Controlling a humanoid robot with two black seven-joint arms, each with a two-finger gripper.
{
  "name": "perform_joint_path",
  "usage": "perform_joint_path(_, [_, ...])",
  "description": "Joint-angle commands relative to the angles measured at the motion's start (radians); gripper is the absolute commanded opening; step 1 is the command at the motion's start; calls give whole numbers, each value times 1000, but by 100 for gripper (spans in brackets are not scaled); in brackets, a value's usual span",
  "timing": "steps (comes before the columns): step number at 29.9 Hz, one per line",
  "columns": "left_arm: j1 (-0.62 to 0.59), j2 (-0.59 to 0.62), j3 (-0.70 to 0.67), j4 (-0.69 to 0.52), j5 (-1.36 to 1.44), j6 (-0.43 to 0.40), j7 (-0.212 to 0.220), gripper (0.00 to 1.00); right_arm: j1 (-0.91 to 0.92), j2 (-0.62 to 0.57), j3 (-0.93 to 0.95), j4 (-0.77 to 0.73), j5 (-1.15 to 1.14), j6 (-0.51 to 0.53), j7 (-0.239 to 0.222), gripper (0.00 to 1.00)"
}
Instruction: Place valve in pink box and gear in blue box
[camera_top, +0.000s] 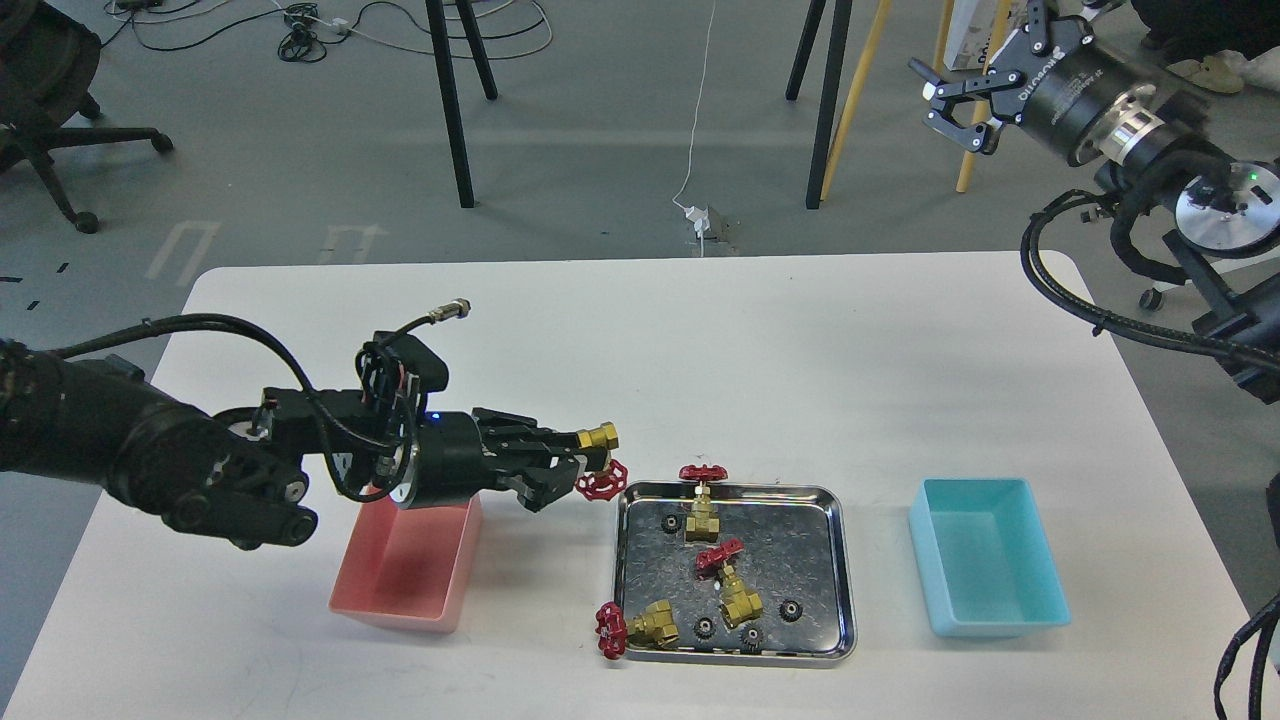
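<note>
Head view shows the left gripper (585, 455) clamped on a valve (600, 462) between steel tray (625, 560) and pink box (405, 565), where its thin grip risks a drop short of the bin

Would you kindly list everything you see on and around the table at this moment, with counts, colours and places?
held valve: 1, brass with red handwheel, in the left gripper, between pink box and tray
valves in tray: 3, brass with red handwheels, one hanging over the front-left rim
gears: 4 visible, black, on the tray floor
steel tray: 1, shiny, table centre-front
pink box: 1, left of the tray, partly under the left arm
blue box: 1, turquoise, right of the tray, empty
table: 1, white
office chair: 1, black, far left floor
left gripper: closed on the valve
right gripper: open, raised at upper right
</note>
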Motion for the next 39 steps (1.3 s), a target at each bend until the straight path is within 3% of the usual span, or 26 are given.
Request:
perform_joint_path(1, [-7, 131, 6, -51, 71, 0, 0, 20, 3, 11, -3, -1, -1, 0, 0, 99])
perform_joint_path(10, [64, 366, 19, -100, 237, 0, 0, 20, -6, 24, -3, 5, -1, 0, 0, 99])
perform_joint_path(22, [196, 366, -20, -12, 272, 0, 0, 21, -14, 24, -29, 12, -1, 0, 0, 99])
perform_joint_path(30, [196, 366, -24, -12, 280, 0, 0, 38, -17, 21, -73, 18, -56, 0, 12, 99])
perform_joint_path(35, [193, 364, -43, -14, 280, 0, 0, 51, -18, 7, -193, 69, -309, 0, 60, 99])
perform_joint_path(39, [196, 366, -86, -17, 280, 0, 0, 62, -15, -36, -214, 164, -568, 0, 58, 99])
